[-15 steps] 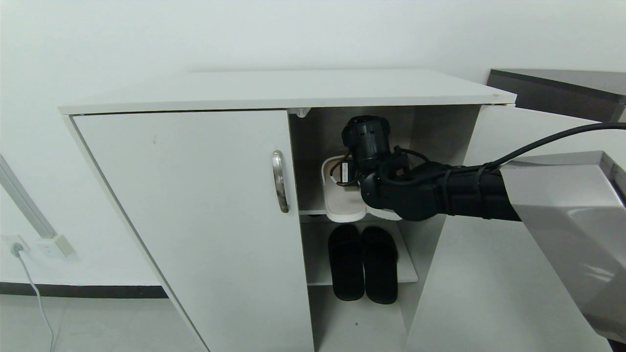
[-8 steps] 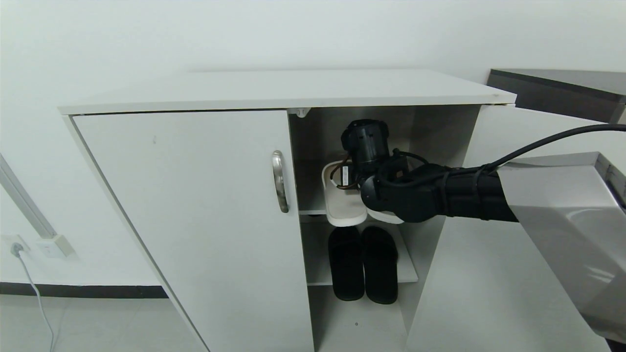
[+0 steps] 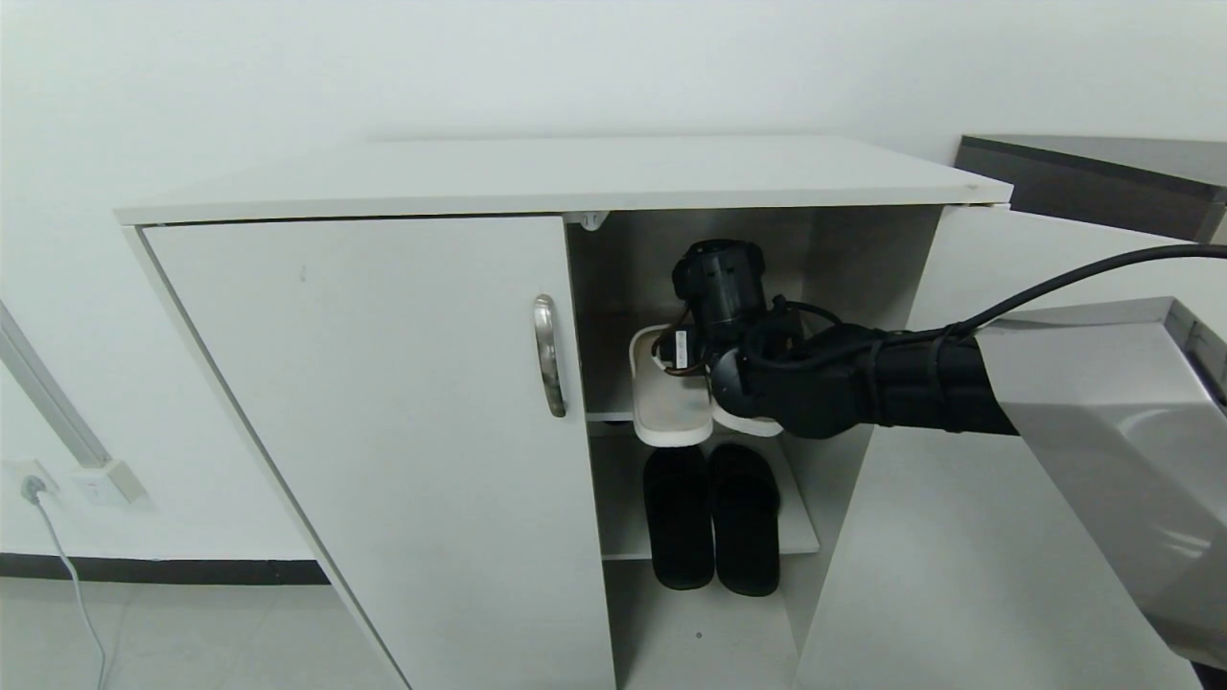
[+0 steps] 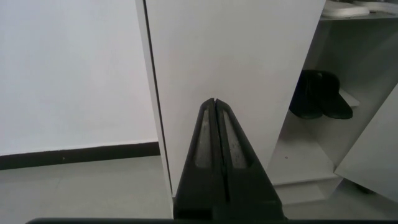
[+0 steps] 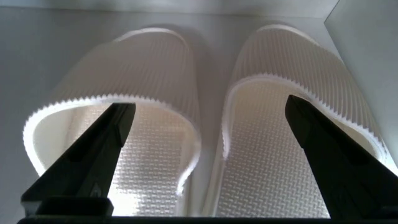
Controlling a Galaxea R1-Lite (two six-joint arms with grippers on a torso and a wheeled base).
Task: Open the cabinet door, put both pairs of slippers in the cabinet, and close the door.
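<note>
The right gripper (image 5: 208,106) is inside the cabinet (image 3: 575,172) at the upper shelf (image 3: 606,416), spread wide and grasping nothing, with one finger over each heel of the white slippers (image 3: 671,407). The pair lies side by side on that shelf, toes toward the back, and from the head view the heels seem to hang a little past the shelf's front edge. The black slippers (image 3: 711,517) lie on the shelf below and also appear to jut over its edge. The step in hand looks like seating the white pair, so the robot would do well to nudge both heels evenly inward until they sit behind the shelf edge. It should then draw the arm straight out without snagging a strap. A skewed push could turn one slipper against the side wall. The open right door (image 3: 959,527) stands just beside the arm and needs a free swing. The left gripper (image 4: 214,102) is pressed together, empty, before the closed left door (image 3: 383,412)
</note>
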